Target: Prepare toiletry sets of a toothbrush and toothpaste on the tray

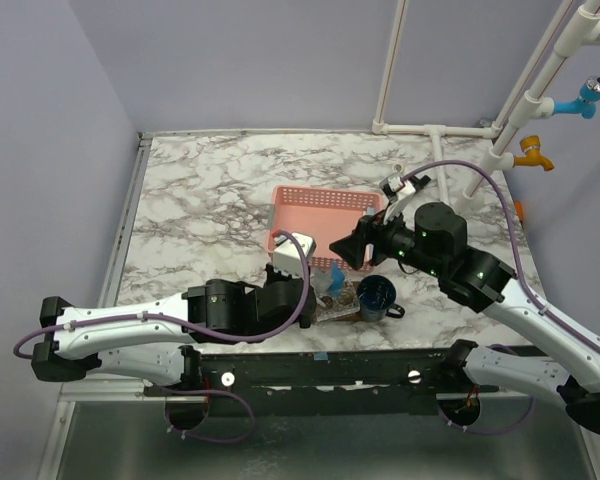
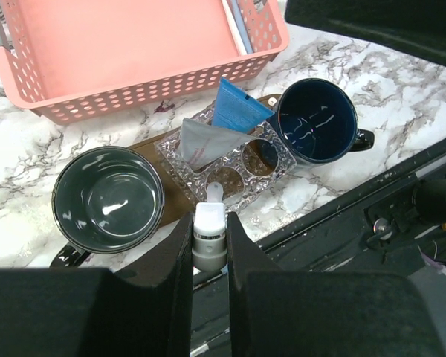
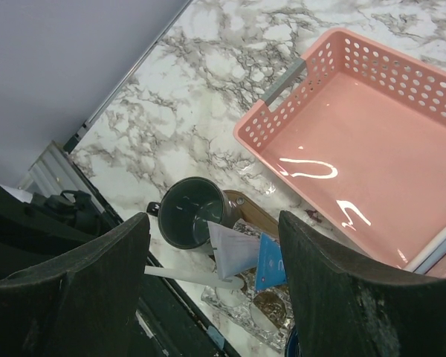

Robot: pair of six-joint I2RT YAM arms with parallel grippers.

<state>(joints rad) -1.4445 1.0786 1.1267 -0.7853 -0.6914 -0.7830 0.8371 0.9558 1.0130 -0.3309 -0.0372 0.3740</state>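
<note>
Left gripper [image 2: 209,232]: closed narrow on the toothbrush [image 2: 209,222], seemingly near one end, its tip toward the tray [image 2: 177,210] just ahead, where a grey mug [image 2: 108,197] and a blue mug [image 2: 316,120] flank a glass holder [image 2: 238,158]. Toothbrush judged light, stiff, thin and smooth, apt to swivel; mid-handle would hold surer. Right gripper [image 3: 212,230]: spread wide, empty, near the pink basket [image 2: 156,89] farther out on the desk [image 1: 210,200].

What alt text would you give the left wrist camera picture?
The left gripper pinches a white toothbrush close to a clear glass holder on a brown tray, flanked by a dark green mug and a blue mug. A pink basket sits behind.
</note>
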